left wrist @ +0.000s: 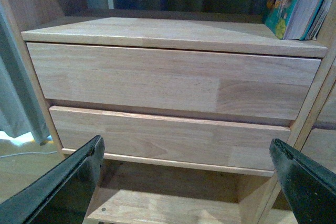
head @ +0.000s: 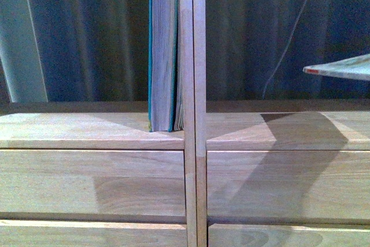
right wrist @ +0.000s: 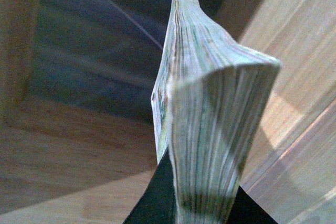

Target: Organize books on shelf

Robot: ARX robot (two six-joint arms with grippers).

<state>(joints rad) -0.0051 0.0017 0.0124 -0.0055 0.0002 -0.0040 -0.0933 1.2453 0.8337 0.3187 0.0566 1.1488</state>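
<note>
The pale wooden shelf (head: 92,130) fills the front view, with two open compartments above plain drawer fronts. The thick teal book (head: 162,56) stands upright in the left compartment against the middle divider; it also shows in the left wrist view (left wrist: 281,9). The thin white paperback (head: 342,66) lies flat in the air at the right edge, in front of the right compartment. My right gripper (right wrist: 202,208) is shut on the paperback's page edges (right wrist: 210,119). My left gripper (left wrist: 184,182) is open and empty in front of the left column's drawer fronts (left wrist: 168,77).
A dark blue curtain hangs behind the shelf, with a thin white cable (head: 289,33) across it. A pale curtain (head: 20,50) hangs at the far left. Below the drawers is an open lower compartment (left wrist: 168,205). Wooden floor (left wrist: 21,166) lies beside the shelf.
</note>
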